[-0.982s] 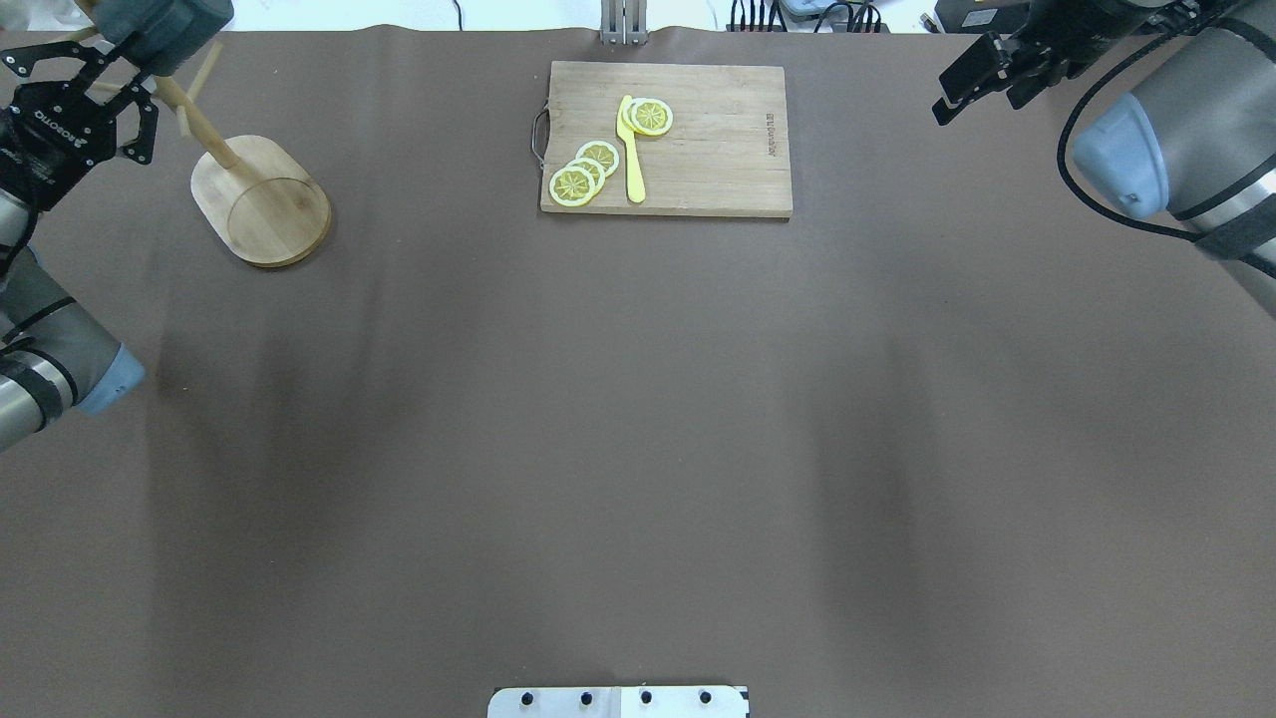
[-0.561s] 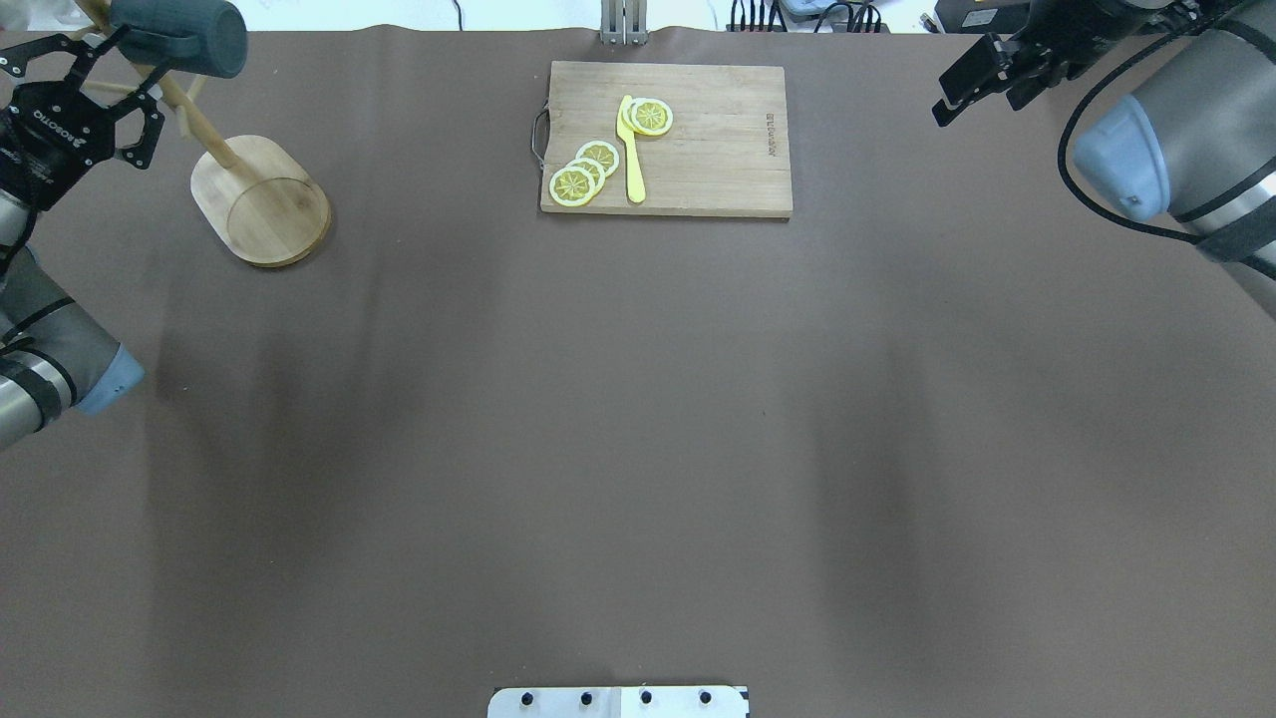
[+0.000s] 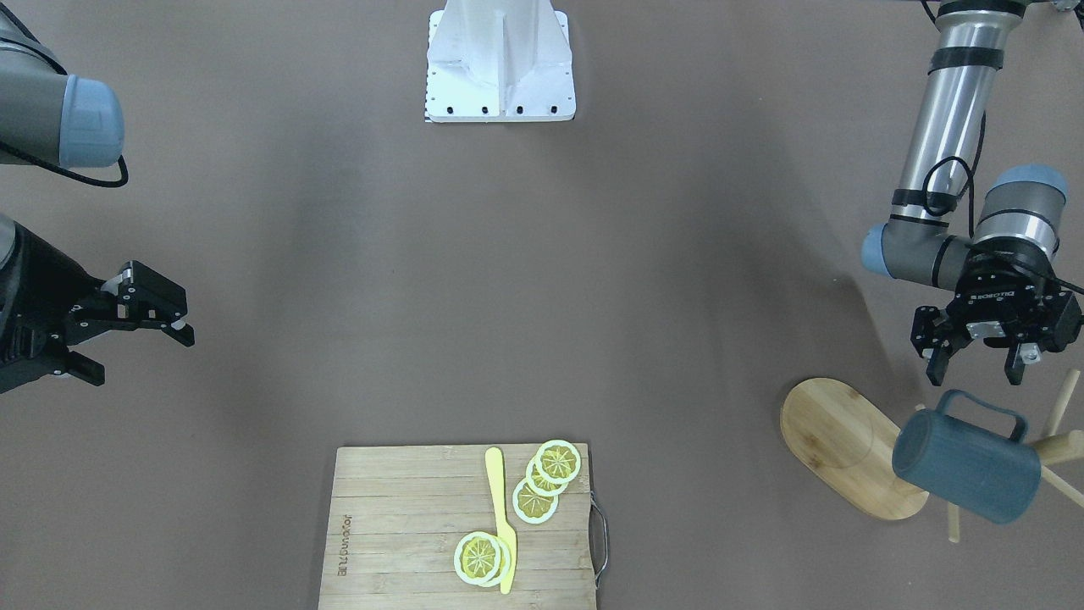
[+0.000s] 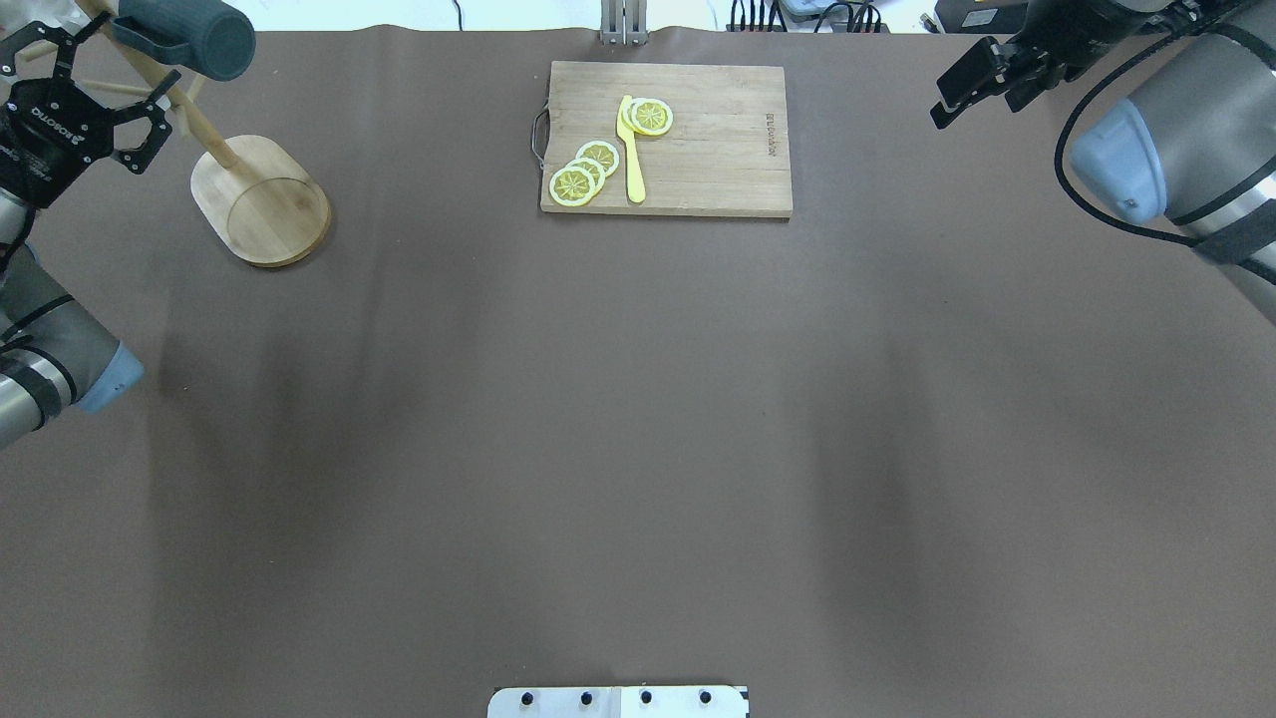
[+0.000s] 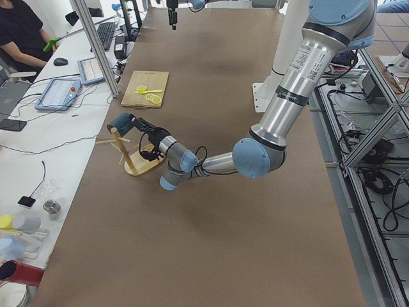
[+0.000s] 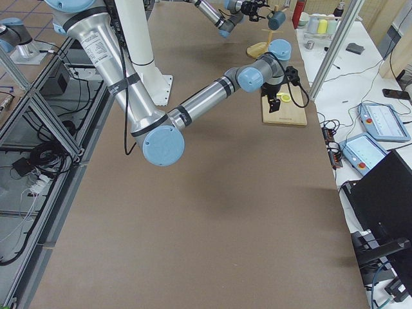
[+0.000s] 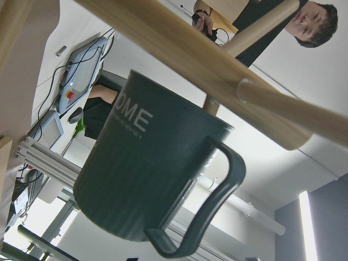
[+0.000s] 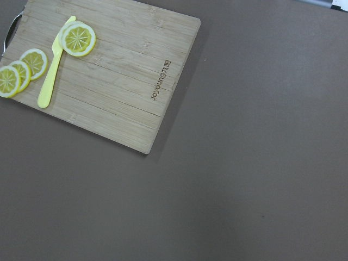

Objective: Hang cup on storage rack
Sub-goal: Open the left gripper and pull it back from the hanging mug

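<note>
My left pincer (image 3: 974, 371) is spread and empty, its fingertips just short of the cup (image 3: 965, 468), whose handle faces back at them. The cup is up on the storage rack (image 3: 834, 440), apparently carried by one angled peg, with its long axis tilted across my line of reach. The wrist view shows no peg through the handle loop, so I'd back straight off. The right pincer (image 3: 140, 356), also spread, sits well apart at the bench's (image 3: 542, 254) other end.
</note>
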Action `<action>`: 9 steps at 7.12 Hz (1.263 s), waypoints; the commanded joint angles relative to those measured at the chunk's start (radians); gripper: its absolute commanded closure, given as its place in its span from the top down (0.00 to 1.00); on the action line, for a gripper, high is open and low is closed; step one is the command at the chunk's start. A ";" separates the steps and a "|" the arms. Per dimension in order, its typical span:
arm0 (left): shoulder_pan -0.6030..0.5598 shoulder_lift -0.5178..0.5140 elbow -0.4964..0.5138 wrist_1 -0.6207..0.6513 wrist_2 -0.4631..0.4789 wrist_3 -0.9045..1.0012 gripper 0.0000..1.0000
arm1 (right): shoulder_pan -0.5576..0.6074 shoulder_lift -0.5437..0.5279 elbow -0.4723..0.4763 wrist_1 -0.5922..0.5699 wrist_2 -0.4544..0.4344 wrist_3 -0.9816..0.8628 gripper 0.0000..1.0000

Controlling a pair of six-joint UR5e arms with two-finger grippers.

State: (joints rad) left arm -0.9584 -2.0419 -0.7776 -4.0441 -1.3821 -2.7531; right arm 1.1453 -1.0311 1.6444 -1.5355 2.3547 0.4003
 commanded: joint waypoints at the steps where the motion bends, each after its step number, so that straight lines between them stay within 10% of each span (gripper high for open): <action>1: -0.002 0.000 -0.014 -0.001 0.000 -0.007 0.76 | -0.001 -0.001 0.000 0.000 -0.002 0.000 1.00; 4: 0.000 0.092 -0.139 0.004 -0.003 -0.023 0.97 | -0.001 -0.007 0.008 0.000 0.000 0.000 1.00; 9: -0.002 0.244 -0.394 0.089 -0.008 -0.017 0.98 | -0.010 -0.015 0.021 0.000 -0.005 0.000 1.00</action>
State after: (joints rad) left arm -0.9590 -1.8430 -1.0836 -3.9970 -1.3891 -2.7695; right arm 1.1365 -1.0448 1.6652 -1.5355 2.3524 0.4004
